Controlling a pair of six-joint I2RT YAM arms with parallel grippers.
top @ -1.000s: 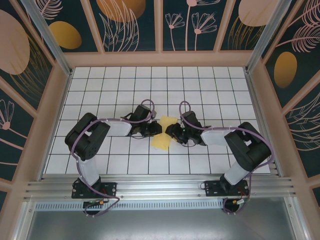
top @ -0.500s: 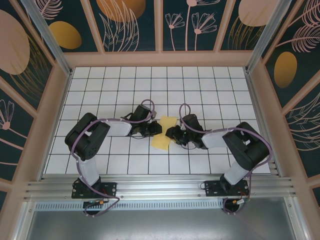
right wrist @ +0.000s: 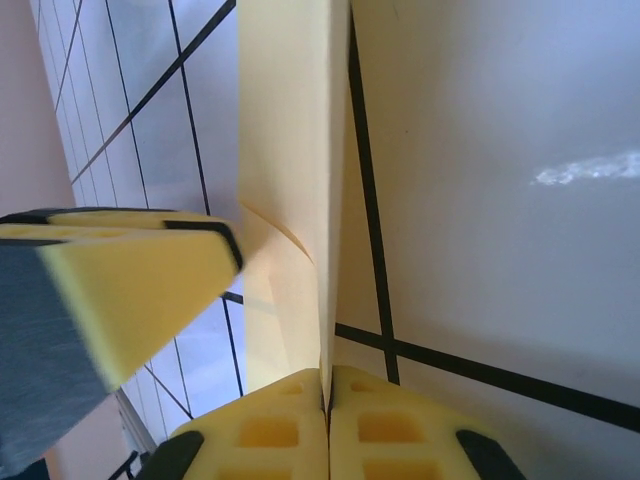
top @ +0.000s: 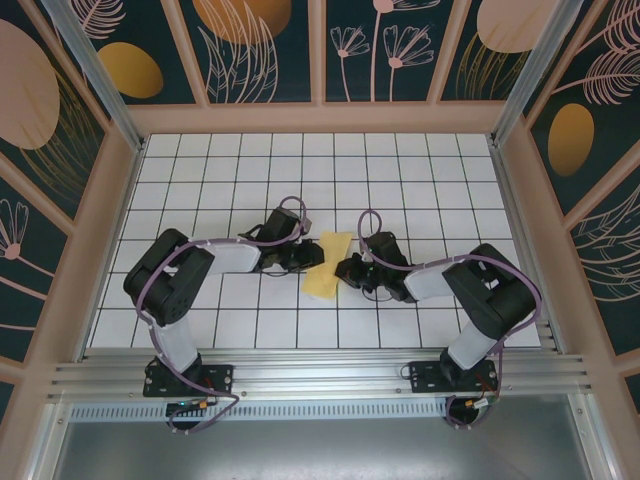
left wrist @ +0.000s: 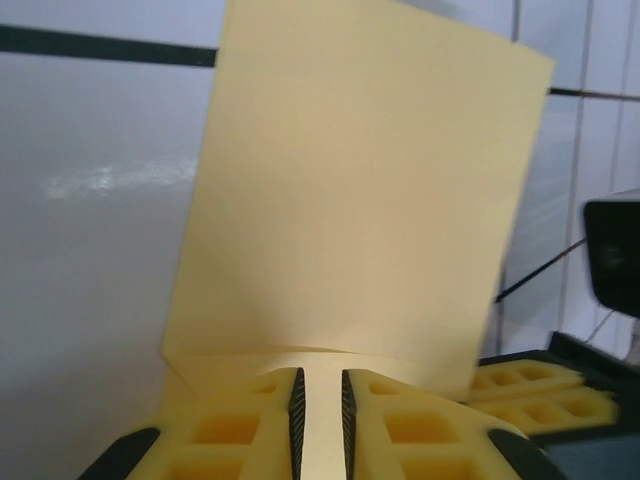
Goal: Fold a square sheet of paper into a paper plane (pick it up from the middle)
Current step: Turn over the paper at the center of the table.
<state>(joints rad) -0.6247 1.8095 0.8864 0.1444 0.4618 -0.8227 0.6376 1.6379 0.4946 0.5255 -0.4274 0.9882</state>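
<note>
a: entry one, the sheet. where is it sitting?

b: sheet (top: 328,265), yellow, folded into a long narrow shape. you are finding it near the middle of the table (top: 200,190), between the two grippers. in the top view it is slanting from far right to near left. one panel is rising up in front of the left wrist camera, plain and smooth. whether its lower end is resting on the tiles, i cannot tell.

a: entry two, the left gripper?

b: left gripper (top: 312,258), reaching in from the left side of the sheet. on its own wrist view you are seeing the pads (left wrist: 240,430) standing close together, with a narrow strip of the sheet running through the slit between them. it is not gripping the sheet.

a: entry three, the right gripper?

b: right gripper (top: 346,268), reaching in from the right side, facing the left one. on its wrist view the pads (right wrist: 395,425) are pressing flat against each other, and the sheet's edge is running straight down into the seam. it is pinching the sheet there. the sheet is showing edge-on in that view, with a left finger (right wrist: 130,290) sitting just beside its fold.
</note>
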